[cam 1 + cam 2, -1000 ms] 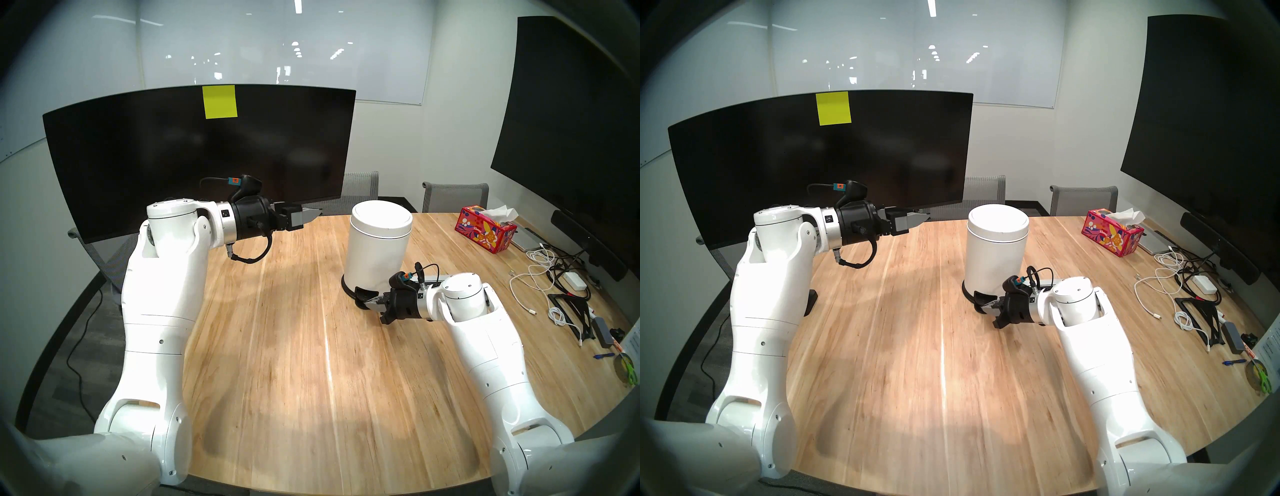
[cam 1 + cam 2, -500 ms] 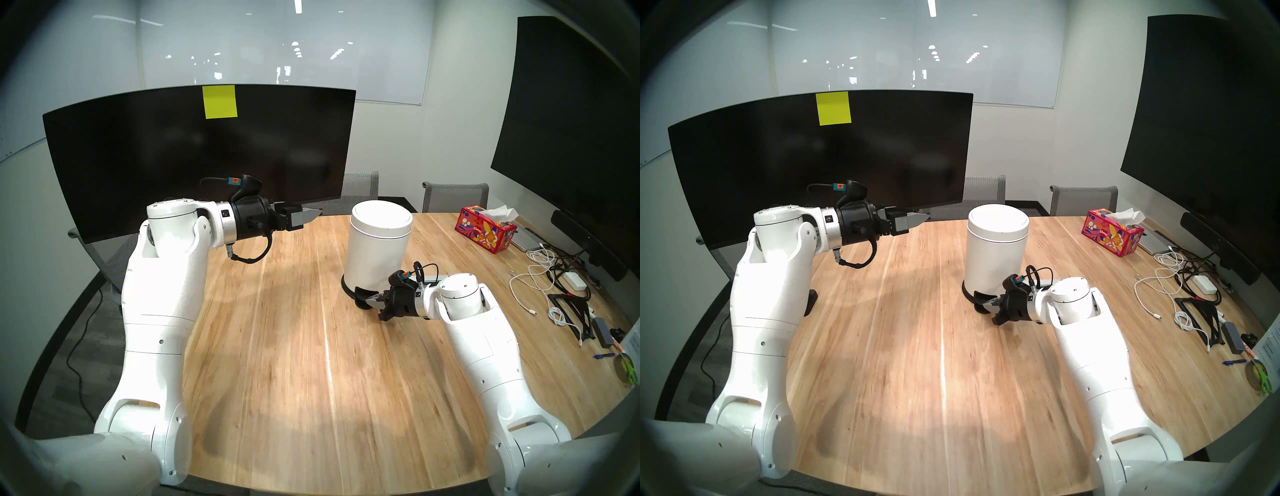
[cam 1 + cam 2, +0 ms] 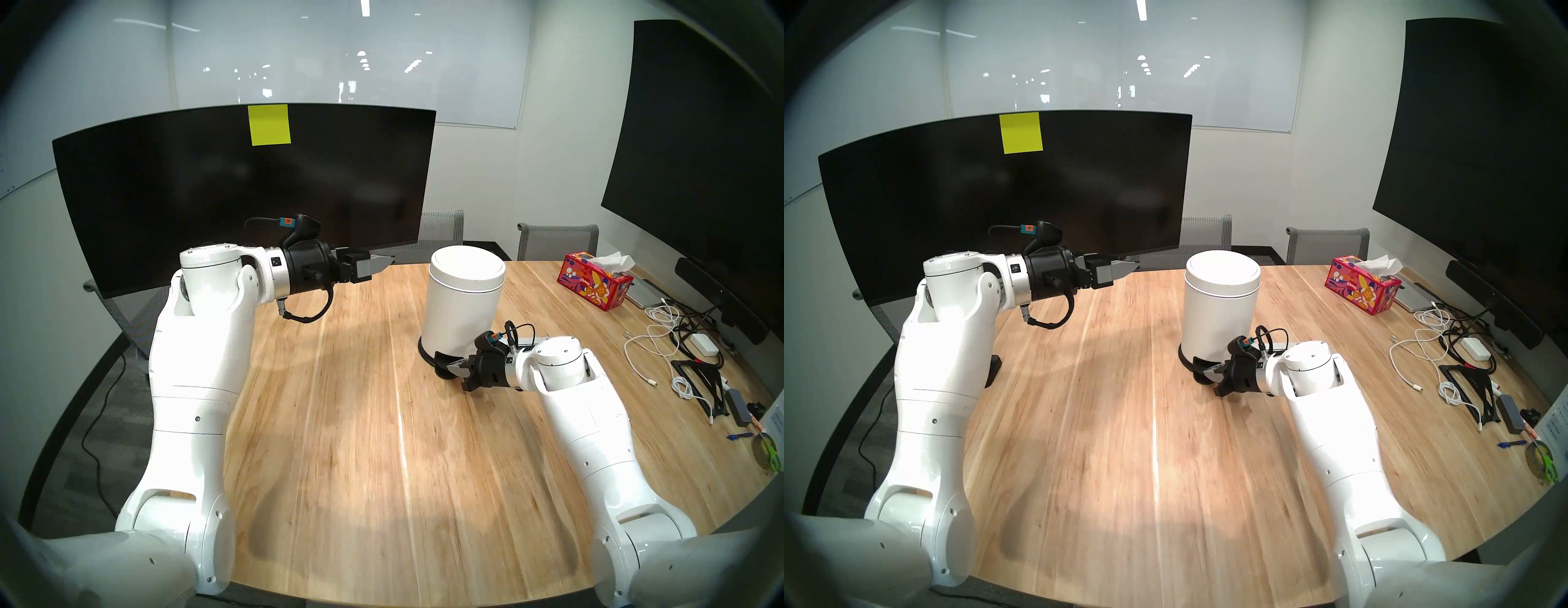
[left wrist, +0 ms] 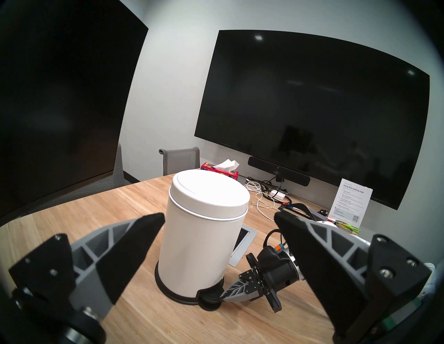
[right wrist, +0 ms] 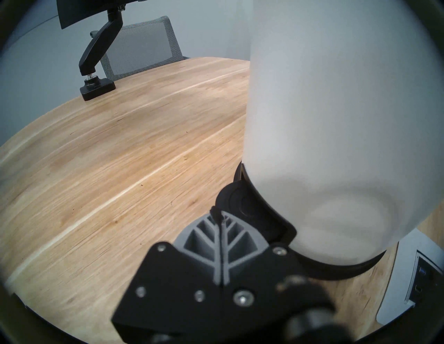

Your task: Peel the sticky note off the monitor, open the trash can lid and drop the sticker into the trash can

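Wooden table [image 3: 360, 424]: one bin [image 3: 460, 314].

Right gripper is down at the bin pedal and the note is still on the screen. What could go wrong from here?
1. The shut right gripper meets the foot pedal at its edge; it could slip off, or push the light trash can sideways.
2. The lid is closed and the sticky note sits high above the open left gripper.

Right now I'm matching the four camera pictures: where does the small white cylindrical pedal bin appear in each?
Head stereo left: small white cylindrical pedal bin right of centre.
Head stereo right: near centre.
Left wrist: centre, between the fingers.
Right wrist: fills the right side.
Shared landmark: its black foot pedal, where the shut right gripper sits.
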`<action>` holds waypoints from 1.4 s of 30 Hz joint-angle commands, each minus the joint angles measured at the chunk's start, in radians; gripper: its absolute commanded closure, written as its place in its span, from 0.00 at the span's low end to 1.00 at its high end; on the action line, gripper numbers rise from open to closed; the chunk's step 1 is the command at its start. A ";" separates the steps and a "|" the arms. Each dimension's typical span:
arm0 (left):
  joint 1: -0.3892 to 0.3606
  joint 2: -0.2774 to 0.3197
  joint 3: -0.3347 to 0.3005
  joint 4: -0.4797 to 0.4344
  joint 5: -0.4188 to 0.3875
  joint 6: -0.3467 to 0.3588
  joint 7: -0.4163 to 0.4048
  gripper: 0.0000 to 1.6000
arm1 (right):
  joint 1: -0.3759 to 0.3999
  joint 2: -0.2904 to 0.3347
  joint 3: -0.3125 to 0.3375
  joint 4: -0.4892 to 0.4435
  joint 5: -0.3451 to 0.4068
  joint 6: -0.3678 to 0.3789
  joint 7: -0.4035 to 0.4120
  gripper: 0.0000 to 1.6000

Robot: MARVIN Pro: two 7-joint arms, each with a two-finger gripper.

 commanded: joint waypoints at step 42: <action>-0.013 -0.001 0.002 -0.011 -0.002 0.000 -0.003 0.00 | 0.052 -0.014 0.002 0.045 -0.013 0.004 -0.012 1.00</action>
